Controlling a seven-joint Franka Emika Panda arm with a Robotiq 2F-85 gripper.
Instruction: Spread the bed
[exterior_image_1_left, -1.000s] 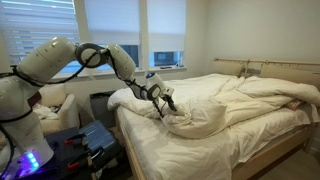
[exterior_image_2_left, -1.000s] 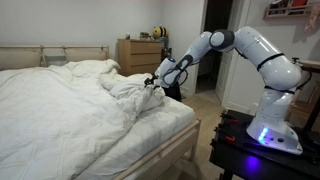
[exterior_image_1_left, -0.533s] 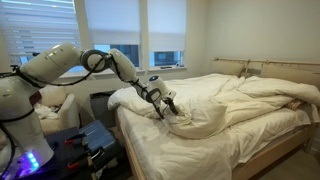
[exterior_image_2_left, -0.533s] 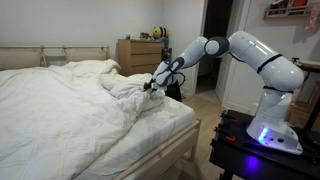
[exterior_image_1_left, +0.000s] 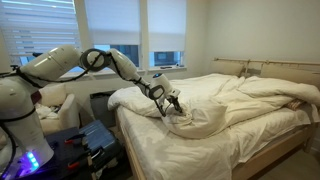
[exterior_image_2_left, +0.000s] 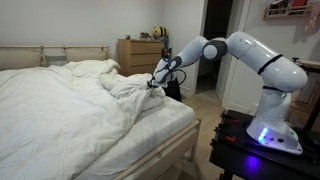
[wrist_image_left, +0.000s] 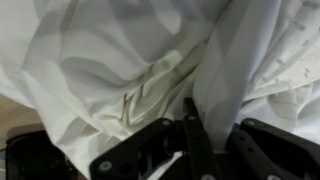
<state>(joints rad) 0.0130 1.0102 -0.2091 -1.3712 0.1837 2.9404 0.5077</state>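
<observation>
Here, the claw (exterior_image_1_left: 168, 103) nips a fold of duvet (exterior_image_1_left: 250, 100) on the bed (exterior_image_1_left: 272, 152).

In an exterior view, an armchair (exterior_image_1_left: 55, 105) sits at the left. The arm (exterior_image_1_left: 110, 58) reaches over to the bed end away from the headboard (exterior_image_1_left: 285, 68). In the exterior view from the opposite side, the headboard (exterior_image_2_left: 40, 55) is at the left, a dresser (exterior_image_2_left: 138, 55) stands behind, and the claw (exterior_image_2_left: 153, 84) meets the bunched duvet (exterior_image_2_left: 60, 110). The wrist view shows the claw (wrist_image_left: 190, 135) narrowed on white cloth.
</observation>
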